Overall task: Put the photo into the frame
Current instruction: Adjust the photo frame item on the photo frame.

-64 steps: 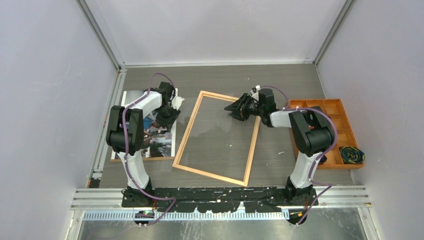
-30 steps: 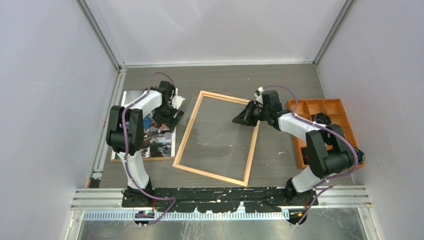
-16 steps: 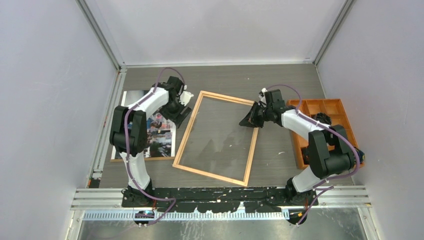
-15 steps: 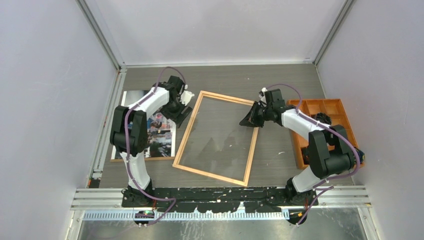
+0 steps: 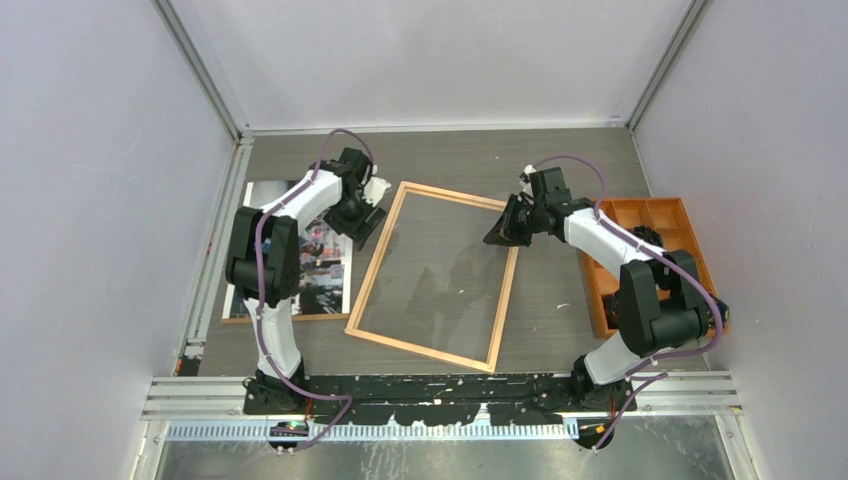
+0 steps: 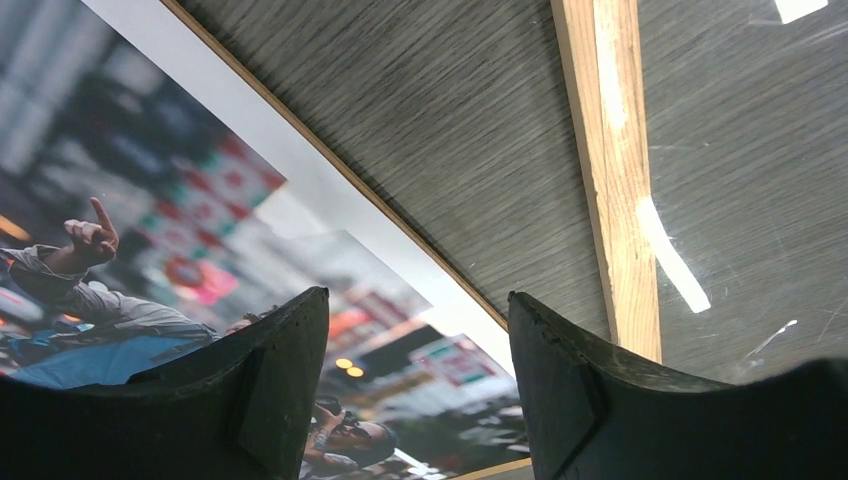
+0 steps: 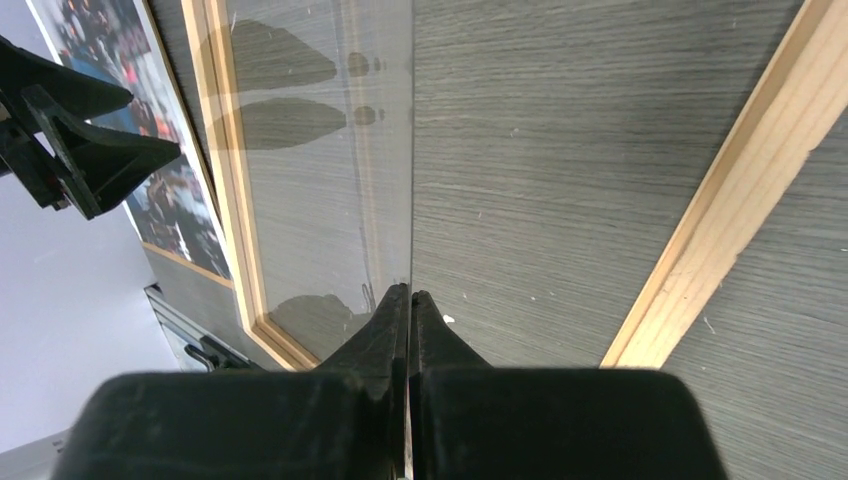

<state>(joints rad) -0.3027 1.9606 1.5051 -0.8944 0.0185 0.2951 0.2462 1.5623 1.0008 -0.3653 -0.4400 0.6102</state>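
The photo (image 5: pixel 318 265) lies face up at the left of the table, its dark street scene and white margin filling the left part of the left wrist view (image 6: pixel 150 200). To its right lies the light-wood frame (image 5: pixel 372 262). My left gripper (image 5: pixel 366 222) hovers open over the photo's right edge (image 6: pixel 418 305), next to the frame's left rail (image 6: pixel 615 200), holding nothing. My right gripper (image 5: pixel 497 236) is shut (image 7: pixel 410 290) on the edge of the frame's clear pane (image 7: pixel 320 150), just inside the right rail (image 7: pixel 740 170). The pane stands tilted and mirrors the arms.
An orange compartment tray (image 5: pixel 640 203) stands at the right, partly under my right arm. Grey walls close in on the left, back and right. A metal rail (image 5: pixel 440 385) carries both arm bases along the near edge.
My left gripper has moved from over the photo towards the frame's far left corner. My right gripper has drawn back to the right rail, now shut on the pane.
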